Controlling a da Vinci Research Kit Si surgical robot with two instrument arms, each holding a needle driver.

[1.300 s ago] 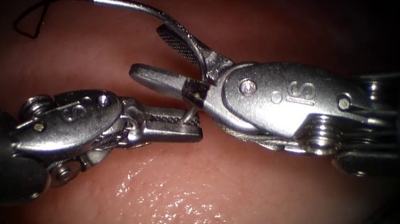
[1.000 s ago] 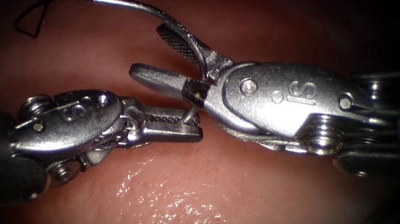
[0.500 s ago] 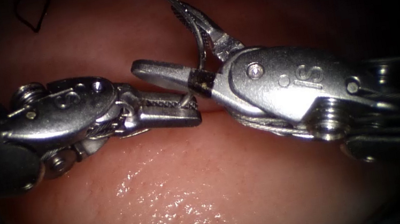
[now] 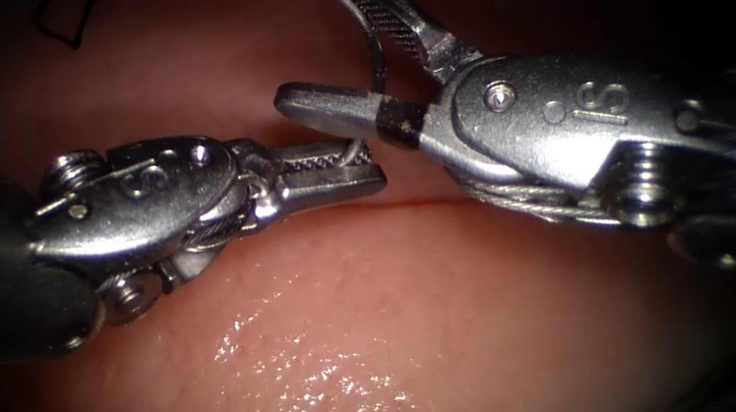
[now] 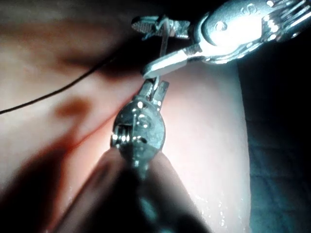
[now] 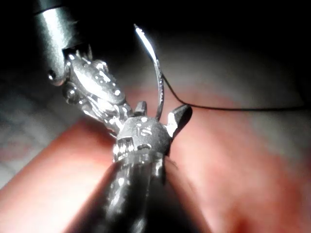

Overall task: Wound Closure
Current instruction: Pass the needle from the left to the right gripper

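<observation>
My left tool [image 4: 363,165] comes in from the left, its jaws shut on the curved needle [image 4: 375,55] close to the end away from the thread. From there the needle arcs upward, free of the tissue [image 4: 334,361]. My right tool [image 4: 319,45] stands open, one jaw on each side of the needle's mid-curve without clamping it. Dark thread [image 4: 59,28] trails at the far upper left. In the left wrist view the left tool [image 5: 155,90] grips the needle [image 5: 164,41] beneath the open right tool [image 5: 141,47]. The right wrist view has the needle [image 6: 158,73] rising between the right tool [image 6: 163,108] jaws.
The cut [image 4: 427,199] runs as a thin dark line across the tissue just under both tools. Wet, glossy tissue lies nearer the camera. Thread [image 5: 48,94] lies slack over the tissue; in the right wrist view the thread [image 6: 233,108] leads away from the needle.
The right tool's jaws have spread wider, freeing the needle. Both tools and the needle have shifted up and to the right. The left tool has kept its grip.
</observation>
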